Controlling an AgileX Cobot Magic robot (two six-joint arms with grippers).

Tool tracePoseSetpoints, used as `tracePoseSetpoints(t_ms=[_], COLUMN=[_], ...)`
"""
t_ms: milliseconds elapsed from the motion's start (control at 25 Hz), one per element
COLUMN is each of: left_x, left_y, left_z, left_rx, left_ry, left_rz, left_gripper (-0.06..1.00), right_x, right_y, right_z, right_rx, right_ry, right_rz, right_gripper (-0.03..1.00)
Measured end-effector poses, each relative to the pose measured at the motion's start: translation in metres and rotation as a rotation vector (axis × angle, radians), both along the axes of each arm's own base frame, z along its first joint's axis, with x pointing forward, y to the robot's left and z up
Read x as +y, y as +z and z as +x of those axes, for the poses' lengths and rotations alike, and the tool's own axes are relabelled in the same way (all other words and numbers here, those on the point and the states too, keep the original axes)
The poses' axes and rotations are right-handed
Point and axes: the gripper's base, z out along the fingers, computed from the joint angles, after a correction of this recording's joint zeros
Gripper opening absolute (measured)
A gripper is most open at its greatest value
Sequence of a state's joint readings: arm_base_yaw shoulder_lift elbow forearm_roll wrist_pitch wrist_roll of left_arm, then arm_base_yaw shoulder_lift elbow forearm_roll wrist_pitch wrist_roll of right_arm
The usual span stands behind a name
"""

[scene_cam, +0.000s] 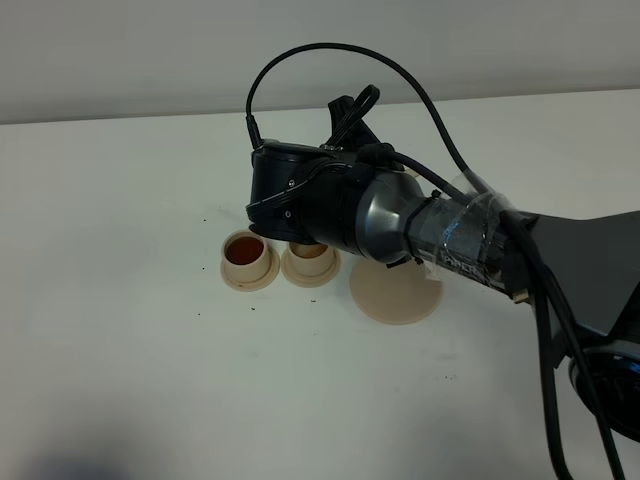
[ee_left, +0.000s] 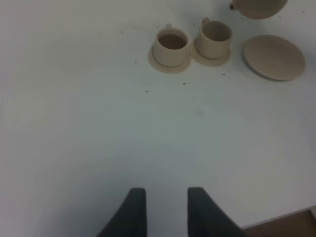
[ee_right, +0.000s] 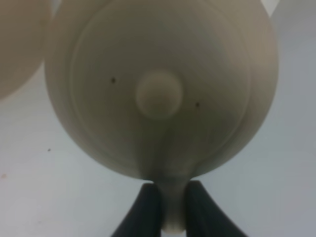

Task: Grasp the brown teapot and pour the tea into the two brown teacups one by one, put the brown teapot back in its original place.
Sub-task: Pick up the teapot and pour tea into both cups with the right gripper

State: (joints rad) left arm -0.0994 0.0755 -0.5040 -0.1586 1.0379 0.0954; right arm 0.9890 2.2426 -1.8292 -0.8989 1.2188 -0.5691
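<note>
The brown teapot (ee_right: pixel 159 94) fills the right wrist view from above, knobbed lid up. My right gripper (ee_right: pixel 168 205) is shut on its straight handle. In the left wrist view the teapot (ee_left: pixel 256 6) hangs off the plate, beyond the cups. In the high view my right arm (scene_cam: pixel 350 210) hides it. The left teacup (scene_cam: pixel 245 255) holds reddish-brown tea (scene_cam: pixel 243 251); the right teacup (scene_cam: pixel 310 260) shows a pale inside. Each stands on a small saucer. The wide round plate (scene_cam: pixel 395 292) lies bare. My left gripper (ee_left: pixel 165 212) is open over bare table, well short of the cups (ee_left: pixel 172 45) (ee_left: pixel 216 35).
The white table (scene_cam: pixel 120 380) carries a few dark specks near the cups. My right arm's cables (scene_cam: pixel 330 55) loop above the wrist. A brown table edge (ee_left: pixel 291 224) shows by the left gripper.
</note>
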Motion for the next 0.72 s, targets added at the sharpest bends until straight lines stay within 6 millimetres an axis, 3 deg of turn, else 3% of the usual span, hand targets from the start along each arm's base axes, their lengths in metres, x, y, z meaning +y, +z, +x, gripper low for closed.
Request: tracePoseSetpoints(t_ms=[720], left_x=[0.0], left_y=[0.0], left_z=[0.0], left_rx=[0.0], left_ry=[0.0], left_rz=[0.0], left_gripper=[0.23], right_x=[0.0], right_y=[0.0], right_z=[0.0], right_rx=[0.0], right_ry=[0.0], right_rz=[0.0], right_gripper=[0.11])
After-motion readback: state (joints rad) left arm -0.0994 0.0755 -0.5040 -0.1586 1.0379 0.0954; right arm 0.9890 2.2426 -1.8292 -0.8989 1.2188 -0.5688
